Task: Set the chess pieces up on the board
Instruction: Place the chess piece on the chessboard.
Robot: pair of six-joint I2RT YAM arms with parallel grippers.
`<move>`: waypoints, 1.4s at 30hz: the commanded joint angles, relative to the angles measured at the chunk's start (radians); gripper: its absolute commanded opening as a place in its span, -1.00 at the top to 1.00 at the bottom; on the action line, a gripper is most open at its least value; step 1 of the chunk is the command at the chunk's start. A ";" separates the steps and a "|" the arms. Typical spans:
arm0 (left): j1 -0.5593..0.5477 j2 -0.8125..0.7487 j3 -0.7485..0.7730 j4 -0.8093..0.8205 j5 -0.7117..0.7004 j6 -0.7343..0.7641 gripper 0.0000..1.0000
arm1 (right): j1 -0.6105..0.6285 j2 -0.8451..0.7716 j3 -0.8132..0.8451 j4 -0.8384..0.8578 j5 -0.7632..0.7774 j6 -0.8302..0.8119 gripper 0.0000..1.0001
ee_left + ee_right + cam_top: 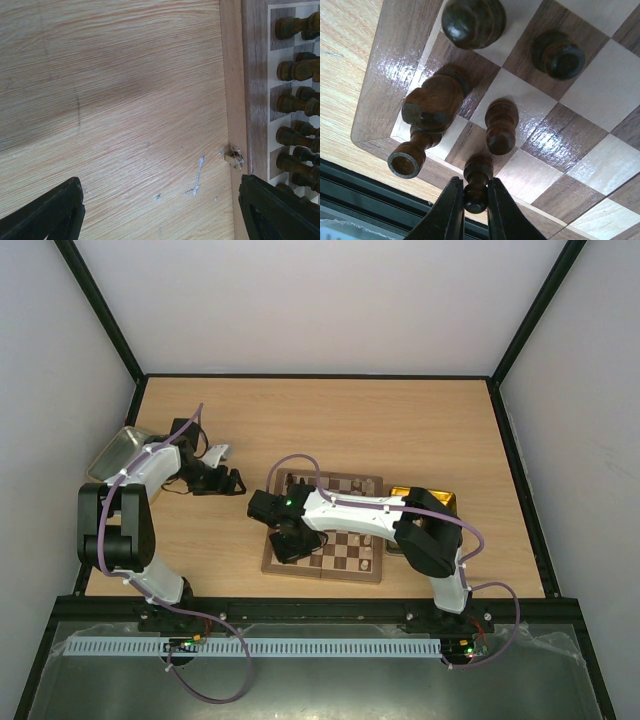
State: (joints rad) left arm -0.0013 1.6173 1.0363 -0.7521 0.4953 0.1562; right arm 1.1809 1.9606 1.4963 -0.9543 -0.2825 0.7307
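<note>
Right wrist view: a dark pawn (476,180) is clamped between the right gripper's (476,200) jaws over the chessboard (560,125) border, near other dark pieces (501,125). The left gripper (160,215) is spread wide over the table (110,100) — nothing gripped. A grey metal tray (112,452) sits at the left edge, a yellowish tray (428,500) just beside the board — contents cannot be told.
</note>
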 commanded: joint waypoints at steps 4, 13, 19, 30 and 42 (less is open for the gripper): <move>0.000 -0.030 -0.009 -0.009 -0.003 -0.003 -0.69 | 0.010 0.003 -0.002 0.003 0.013 -0.005 0.77; 0.001 -0.036 -0.009 -0.009 -0.007 -0.004 -0.69 | 0.010 0.009 0.002 0.014 0.019 -0.001 0.77; 0.001 -0.039 -0.009 -0.009 -0.009 -0.004 -0.69 | 0.010 0.010 0.002 0.017 0.023 0.002 0.77; 0.001 -0.039 -0.011 -0.010 -0.006 -0.004 -0.69 | 0.010 -0.002 0.004 0.001 0.030 0.004 0.60; 0.001 -0.036 -0.012 -0.006 -0.005 -0.004 -0.69 | 0.010 -0.031 0.027 -0.026 0.040 0.006 0.58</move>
State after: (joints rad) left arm -0.0013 1.6047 1.0363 -0.7502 0.4904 0.1558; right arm 1.1809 1.9606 1.4963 -0.9379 -0.2741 0.7319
